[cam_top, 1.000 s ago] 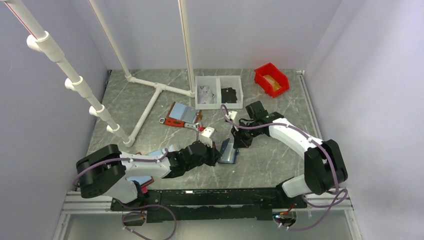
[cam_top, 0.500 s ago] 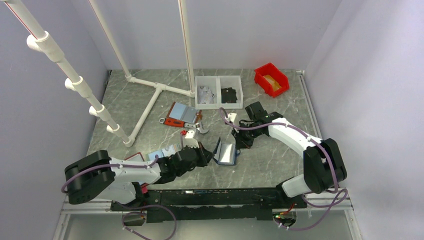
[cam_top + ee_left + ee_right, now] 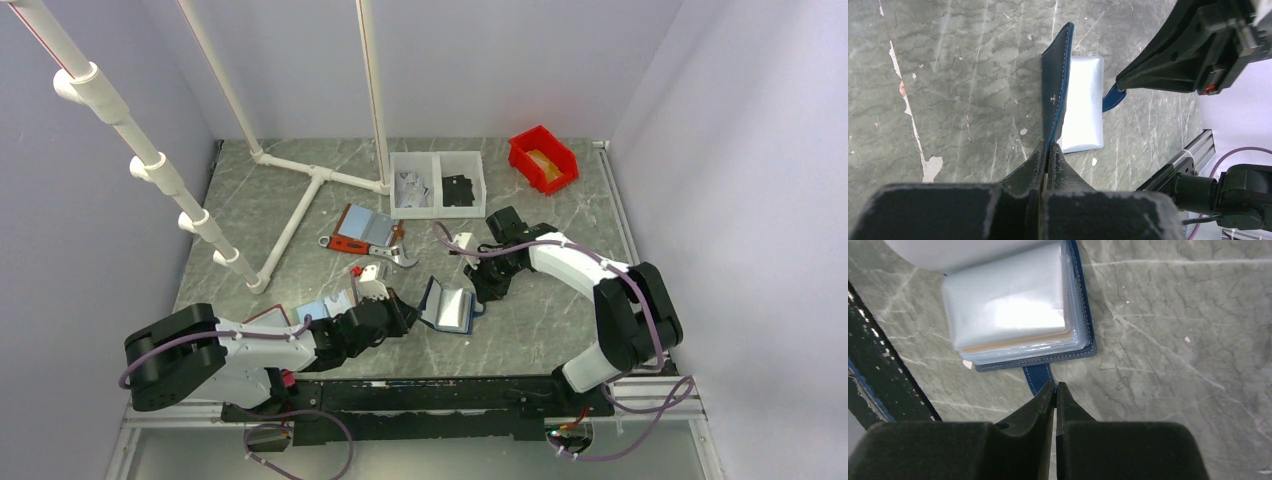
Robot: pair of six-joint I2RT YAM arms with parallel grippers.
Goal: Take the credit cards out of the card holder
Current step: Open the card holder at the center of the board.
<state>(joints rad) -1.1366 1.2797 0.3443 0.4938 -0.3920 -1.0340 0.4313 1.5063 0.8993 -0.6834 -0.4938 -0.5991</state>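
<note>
Marble tabletop [image 3: 540, 330]: left end effector [image 3: 1048, 150] pinches card holder [image 3: 1055, 85] (cover raised); right end effector [image 3: 1054, 387]: cannot tell.

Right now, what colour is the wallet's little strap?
Blue: the strap shows best in the right wrist view.

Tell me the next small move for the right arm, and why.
Probably shift the right gripper from the strap tab to the tan card edge in the clear pockets: the left gripper holds the card holder flap upright, exposing them.
</note>
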